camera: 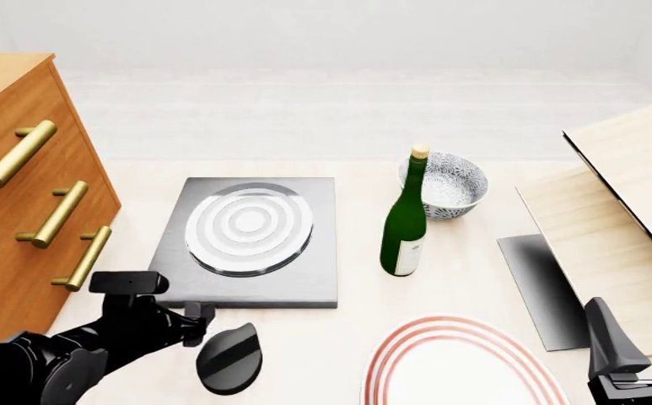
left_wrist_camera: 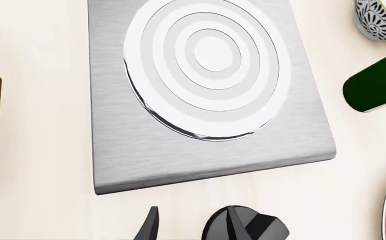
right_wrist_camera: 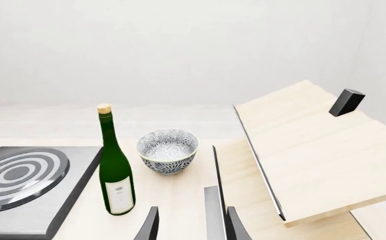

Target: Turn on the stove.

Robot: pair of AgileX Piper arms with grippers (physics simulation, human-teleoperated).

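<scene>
Front view — left claw (camera: 196, 325) low, just beside knob (camera: 230, 358).

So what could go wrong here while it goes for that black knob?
The left gripper is at the knob but not clearly around it, so it might shove it along the table instead of turning it. A wide swing could also bump the stove or, farther off, the wine bottle.

Grey stove (camera: 249, 245), black knob (camera: 230, 359), green bottle (camera: 405, 224), red-ringed plate (camera: 460, 367).

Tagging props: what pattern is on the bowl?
The bowl has a dark blue-and-white floral pattern, clearest in the right wrist view.
</scene>
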